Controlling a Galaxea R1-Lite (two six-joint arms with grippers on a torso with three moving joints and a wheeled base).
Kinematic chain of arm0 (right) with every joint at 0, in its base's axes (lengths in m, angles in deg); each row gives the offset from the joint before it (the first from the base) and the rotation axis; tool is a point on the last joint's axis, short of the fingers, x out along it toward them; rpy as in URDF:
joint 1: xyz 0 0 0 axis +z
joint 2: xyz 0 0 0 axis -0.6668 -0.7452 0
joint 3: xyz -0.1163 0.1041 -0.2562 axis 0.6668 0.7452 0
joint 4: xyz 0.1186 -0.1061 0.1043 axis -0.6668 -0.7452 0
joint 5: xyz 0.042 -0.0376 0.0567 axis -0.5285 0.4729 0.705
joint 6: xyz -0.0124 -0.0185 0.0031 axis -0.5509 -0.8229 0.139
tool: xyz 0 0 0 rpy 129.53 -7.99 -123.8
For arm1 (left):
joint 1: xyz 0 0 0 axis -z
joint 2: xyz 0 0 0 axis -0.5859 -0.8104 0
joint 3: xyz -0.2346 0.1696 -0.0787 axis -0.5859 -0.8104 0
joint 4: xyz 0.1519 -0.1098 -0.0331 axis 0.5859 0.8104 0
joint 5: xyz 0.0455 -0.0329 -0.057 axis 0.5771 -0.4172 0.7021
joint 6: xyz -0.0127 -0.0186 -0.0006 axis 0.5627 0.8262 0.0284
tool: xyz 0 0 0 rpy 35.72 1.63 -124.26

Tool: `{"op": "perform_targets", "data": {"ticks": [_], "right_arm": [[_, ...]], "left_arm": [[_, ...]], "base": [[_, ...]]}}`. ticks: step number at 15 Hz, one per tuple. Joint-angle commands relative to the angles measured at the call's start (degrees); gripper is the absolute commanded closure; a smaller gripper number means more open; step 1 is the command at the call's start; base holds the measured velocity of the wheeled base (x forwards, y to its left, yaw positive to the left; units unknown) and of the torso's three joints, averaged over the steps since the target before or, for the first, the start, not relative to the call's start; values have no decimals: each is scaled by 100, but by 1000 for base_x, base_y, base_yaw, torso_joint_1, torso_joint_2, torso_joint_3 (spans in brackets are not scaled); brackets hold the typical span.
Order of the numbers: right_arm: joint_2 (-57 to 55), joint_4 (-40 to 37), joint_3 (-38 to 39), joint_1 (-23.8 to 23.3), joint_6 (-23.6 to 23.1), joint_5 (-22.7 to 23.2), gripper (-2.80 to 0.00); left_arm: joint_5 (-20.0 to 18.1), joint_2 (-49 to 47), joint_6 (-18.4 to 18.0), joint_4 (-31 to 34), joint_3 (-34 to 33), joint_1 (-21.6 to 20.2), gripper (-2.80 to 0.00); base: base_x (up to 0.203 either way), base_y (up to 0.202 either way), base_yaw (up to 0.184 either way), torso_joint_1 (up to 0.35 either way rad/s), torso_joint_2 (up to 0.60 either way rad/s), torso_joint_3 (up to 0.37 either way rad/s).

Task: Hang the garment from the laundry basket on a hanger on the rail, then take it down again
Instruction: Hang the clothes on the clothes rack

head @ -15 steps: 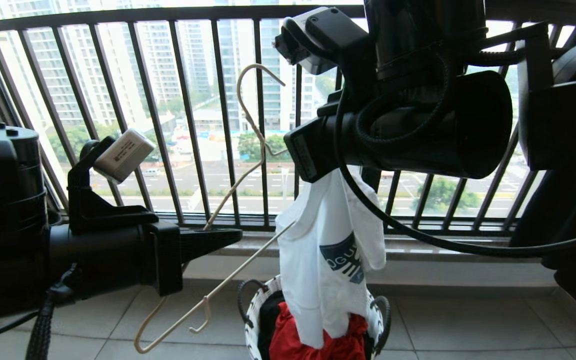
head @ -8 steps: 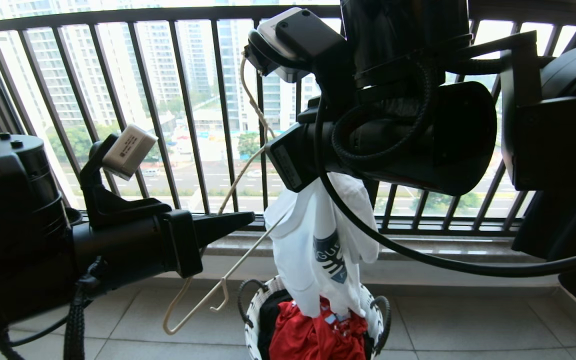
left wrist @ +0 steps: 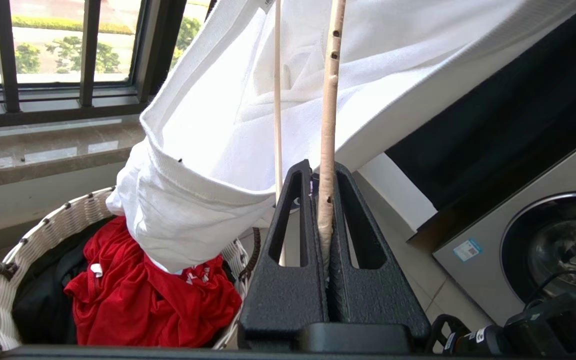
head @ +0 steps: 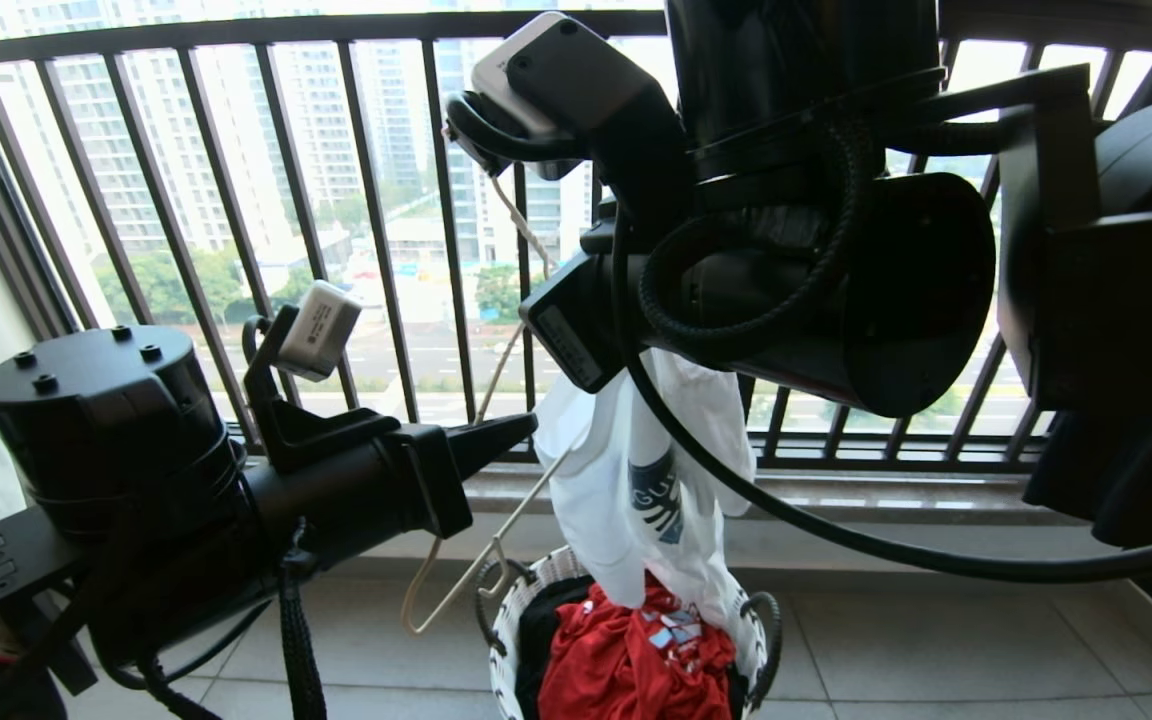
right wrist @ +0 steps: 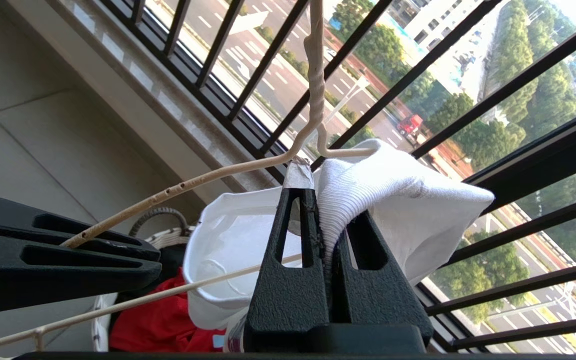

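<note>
The white garment hangs over the round white laundry basket, its blue emblem showing. My right gripper is shut on its ribbed collar; in the head view my own arm hides that gripper. My left gripper is shut on one arm of the thin cream hanger and sits just left of the garment. The hanger has its other shoulder tucked under the garment's fabric, and its low end hangs beside the basket. The rail is out of view.
Red clothing and a black piece fill the basket. The black barred window railing and its stone sill run right behind. A washing machine stands off to one side on the tiled floor.
My left gripper has carried the hanger right toward the garment, so its low end now hangs by the basket. The right arm shifted slightly left, garment still held.
</note>
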Motion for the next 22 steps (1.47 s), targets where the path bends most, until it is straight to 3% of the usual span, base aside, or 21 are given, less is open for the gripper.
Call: {"op": "perform_targets", "data": {"ticks": [1,8,12,18,22], "right_arm": [[8,-5,1,103,-221,-104,0],[-17,208,-2,529,-870,-364,0],[-1,208,-2,844,-920,-551,0],[69,199,77,849,-1318,-857,0],[21,199,77,656,-1370,-857,0]], "left_arm": [[-4,-155,24,-42,-36,23,0],[41,-202,47,-42,-15,58,0],[224,-197,68,-51,16,58,0],[464,-178,299,-164,129,58,0],[550,-173,373,-596,77,50,0]], "base": [[0,0,0,0,0,0],[0,0,0,0,0,0],[0,0,0,0,0,0],[0,0,0,0,0,0],[0,0,0,0,0,0]]}}
